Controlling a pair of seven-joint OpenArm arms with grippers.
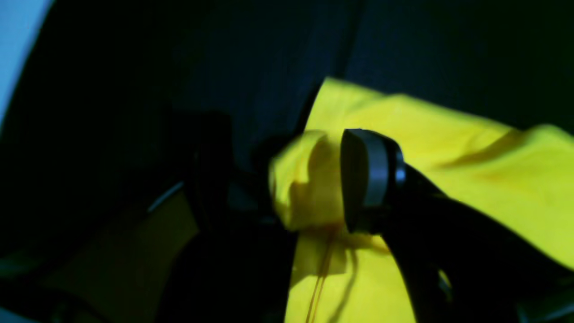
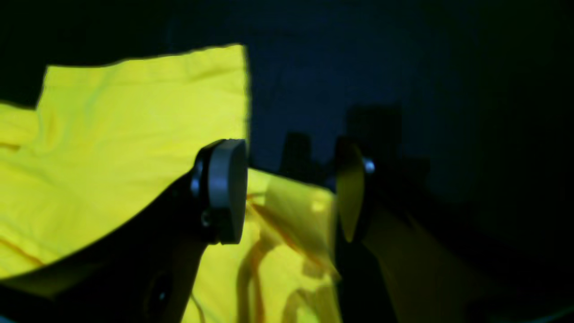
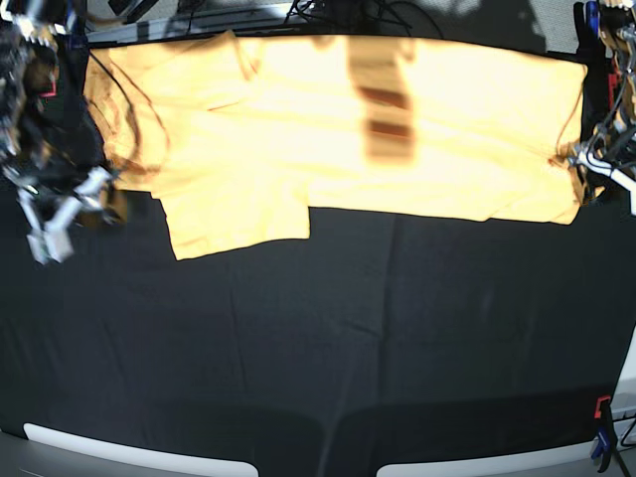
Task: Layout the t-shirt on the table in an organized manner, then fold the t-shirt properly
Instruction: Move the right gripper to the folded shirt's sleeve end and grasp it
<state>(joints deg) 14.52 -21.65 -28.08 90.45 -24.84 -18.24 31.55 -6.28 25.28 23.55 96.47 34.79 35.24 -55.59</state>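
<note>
The pale yellow-orange t-shirt (image 3: 467, 149) lies spread wide across the far part of the black table (image 3: 348, 348), one sleeve pointing toward the front on the left. My left gripper (image 3: 588, 164) is at the shirt's right end. In the left wrist view its jaws (image 1: 287, 179) stand open, with a blurred bunch of the shirt's cloth (image 1: 471, 148) loose between them. My right gripper (image 3: 70, 209) hangs just off the shirt's left end. The right wrist view shows it (image 2: 291, 197) open over a corner of the shirt (image 2: 112, 134), gripping nothing.
Cables (image 3: 328, 15) run along the table's far edge. A red clamp (image 3: 601, 407) and a blue clamp (image 3: 599, 447) sit at the front right corner. White pieces (image 3: 139, 452) line the front edge. A dark shadow (image 3: 388, 109) crosses the shirt's middle.
</note>
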